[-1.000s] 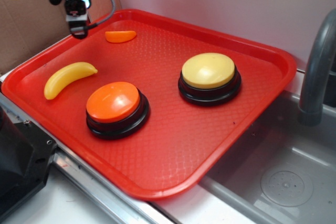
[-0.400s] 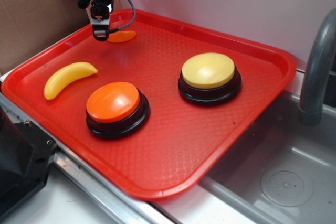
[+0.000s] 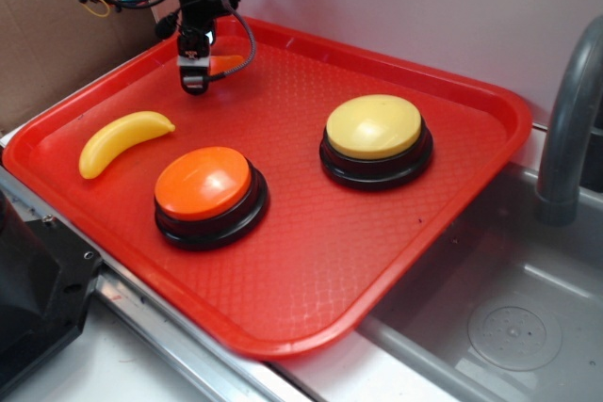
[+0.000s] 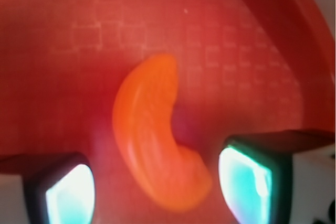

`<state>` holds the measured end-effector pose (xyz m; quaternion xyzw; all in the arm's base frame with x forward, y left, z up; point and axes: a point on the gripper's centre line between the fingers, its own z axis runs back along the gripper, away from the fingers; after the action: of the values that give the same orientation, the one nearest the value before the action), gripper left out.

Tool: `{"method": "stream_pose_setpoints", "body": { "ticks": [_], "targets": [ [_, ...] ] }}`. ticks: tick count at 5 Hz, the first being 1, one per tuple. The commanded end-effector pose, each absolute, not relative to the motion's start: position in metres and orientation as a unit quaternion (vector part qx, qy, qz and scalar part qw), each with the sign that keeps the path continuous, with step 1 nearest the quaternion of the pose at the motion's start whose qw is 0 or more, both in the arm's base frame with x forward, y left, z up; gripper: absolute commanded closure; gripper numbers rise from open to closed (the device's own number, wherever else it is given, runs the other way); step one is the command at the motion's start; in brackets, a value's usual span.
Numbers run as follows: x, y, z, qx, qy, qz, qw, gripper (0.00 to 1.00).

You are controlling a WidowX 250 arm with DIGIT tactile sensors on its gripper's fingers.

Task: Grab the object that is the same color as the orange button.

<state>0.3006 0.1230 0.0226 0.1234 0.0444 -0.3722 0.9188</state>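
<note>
In the upper left of the exterior frame, the gripper [image 3: 193, 85] hangs over the back of the red tray [image 3: 452, 195], hiding part of the orange slice [image 3: 226, 63], which lies on the tray floor just behind it. In the wrist view the fingers [image 4: 63, 187] stand apart at the lower corners, and the slice's lower end [image 4: 157, 145] lies between them, seemingly untouched, though the blur makes that uncertain. The orange button [image 3: 204, 185] sits nearer the frame's centre.

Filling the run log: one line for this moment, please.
gripper: open, straddling | target: orange slice, on tray, ungrasped | orange button: untouched
</note>
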Motion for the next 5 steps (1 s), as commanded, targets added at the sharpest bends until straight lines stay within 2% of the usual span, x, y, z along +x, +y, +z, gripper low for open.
{"method": "stream_pose_setpoints", "body": {
  "ticks": [1,3,4,5],
  "targets": [
    [0.311,0.124,0.032,0.117,0.010,-0.338,0.934,1.00],
    [0.298,0.130,0.035,0.101,0.012,-0.323,0.941,1.00],
    [0.296,0.122,0.035,0.099,0.006,-0.306,0.947,1.00],
    [0.279,0.112,0.062,0.078,-0.007,-0.191,0.978,1.00]
  ]
}}
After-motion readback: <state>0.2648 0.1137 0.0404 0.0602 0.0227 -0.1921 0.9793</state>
